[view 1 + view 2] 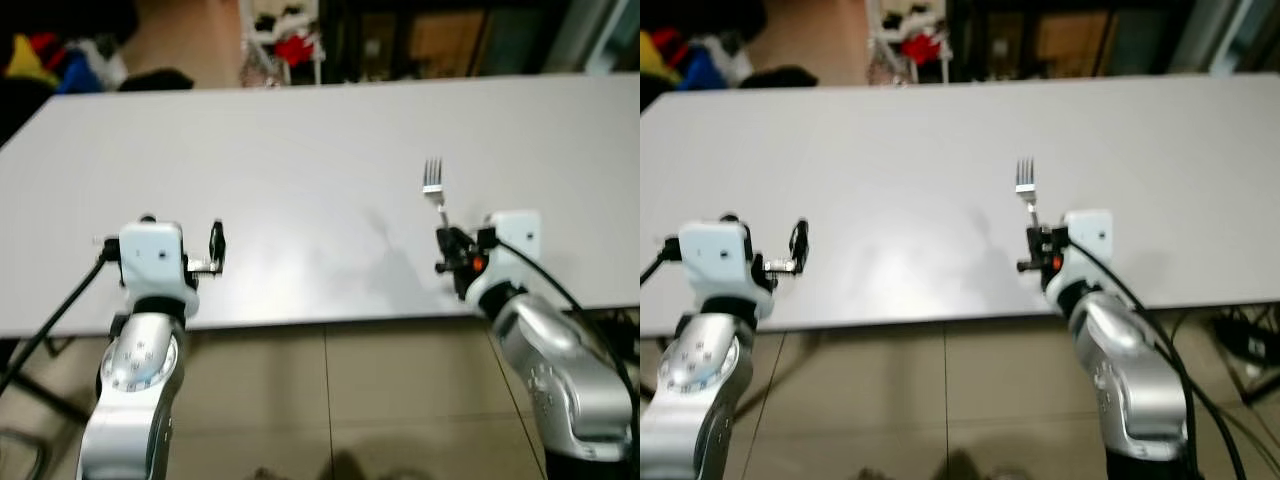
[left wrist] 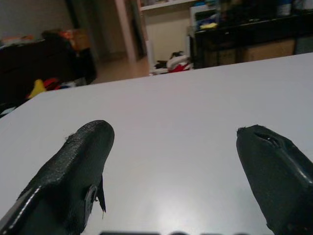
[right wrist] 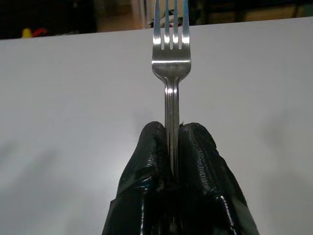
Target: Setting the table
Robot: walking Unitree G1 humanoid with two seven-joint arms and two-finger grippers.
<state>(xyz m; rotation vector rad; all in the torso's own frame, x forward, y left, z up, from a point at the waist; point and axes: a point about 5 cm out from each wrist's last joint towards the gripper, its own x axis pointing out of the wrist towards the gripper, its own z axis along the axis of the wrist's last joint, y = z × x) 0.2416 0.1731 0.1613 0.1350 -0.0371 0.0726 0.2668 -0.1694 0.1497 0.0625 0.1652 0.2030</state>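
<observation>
Left eye view: the right hand (image 1: 447, 240) sits over the near right part of the white tabletop (image 1: 300, 150), closed on the handle of a metal fork (image 1: 434, 185). The fork's long axis runs away from the robot, tines toward the far edge. The left hand (image 1: 216, 250) is over the near left part of the tabletop, well apart from the fork. Broad bare surface lies between and beyond both hands. The tabletop's near edge runs just under both wrists, with tiled floor (image 1: 330, 400) below.

Right eye view: same layout; dark furniture (image 1: 1070, 40) and scattered coloured items stand beyond the far edge. A black cable (image 1: 1160, 350) trails along the right arm.

Left wrist view: the two black fingers (image 2: 78, 171) are spread wide with nothing between them, bare tabletop ahead, and a doorway and dark shelving in the room behind.

Right wrist view: both fingers (image 3: 146, 166) are pressed together on the fork's handle; the four tines point straight ahead over the tabletop, raised off it.
</observation>
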